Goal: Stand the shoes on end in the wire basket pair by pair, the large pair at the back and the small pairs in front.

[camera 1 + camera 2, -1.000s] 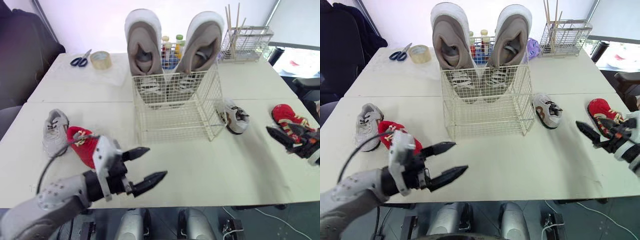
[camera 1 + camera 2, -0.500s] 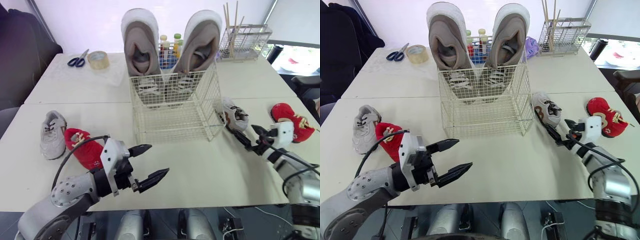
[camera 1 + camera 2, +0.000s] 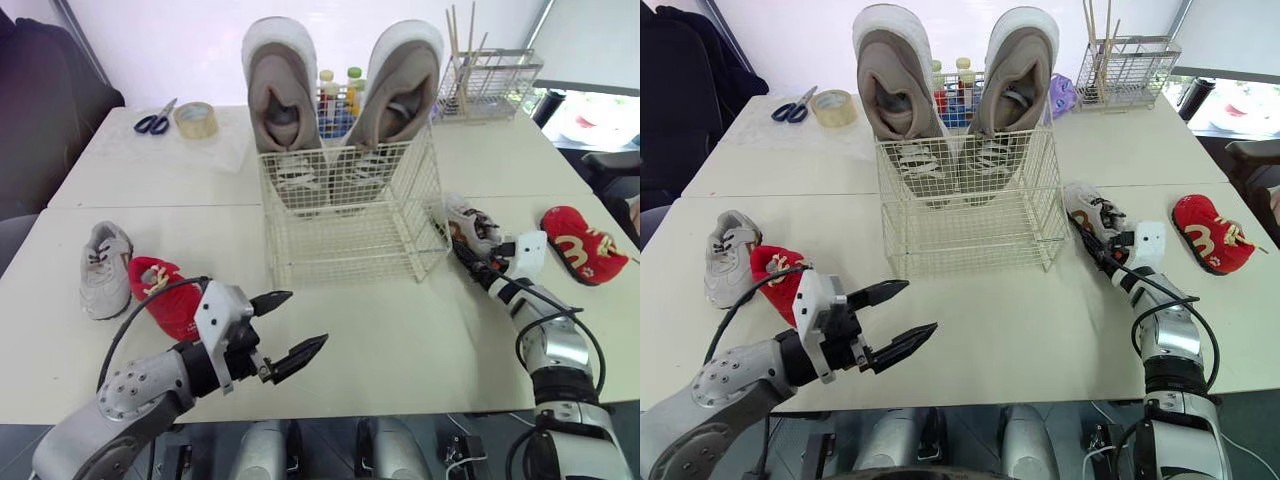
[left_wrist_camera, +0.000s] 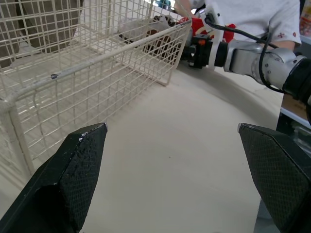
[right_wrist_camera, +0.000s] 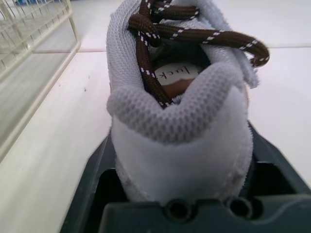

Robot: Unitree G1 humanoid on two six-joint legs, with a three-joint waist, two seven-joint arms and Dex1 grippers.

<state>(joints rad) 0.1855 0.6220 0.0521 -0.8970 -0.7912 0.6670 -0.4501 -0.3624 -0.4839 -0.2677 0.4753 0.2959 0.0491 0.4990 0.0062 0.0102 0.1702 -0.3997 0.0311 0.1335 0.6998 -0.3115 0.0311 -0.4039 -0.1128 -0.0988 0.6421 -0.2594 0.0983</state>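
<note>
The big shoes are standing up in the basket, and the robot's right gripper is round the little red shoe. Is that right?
Not quite. The right gripper is round the heel of the small grey shoe with brown laces, not a red one, as the right wrist view shows. The red shoe on that side lies apart, farther right. The big shoes do stand in the wire basket.

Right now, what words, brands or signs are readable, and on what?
"luck": insole label inside the small grey mesh shoe with brown laces; further letters, if any, hidden.
"m": yellow mark on the right-hand red fabric shoe.
Labels on the bottles behind the white wire basket: too small to read.
</note>
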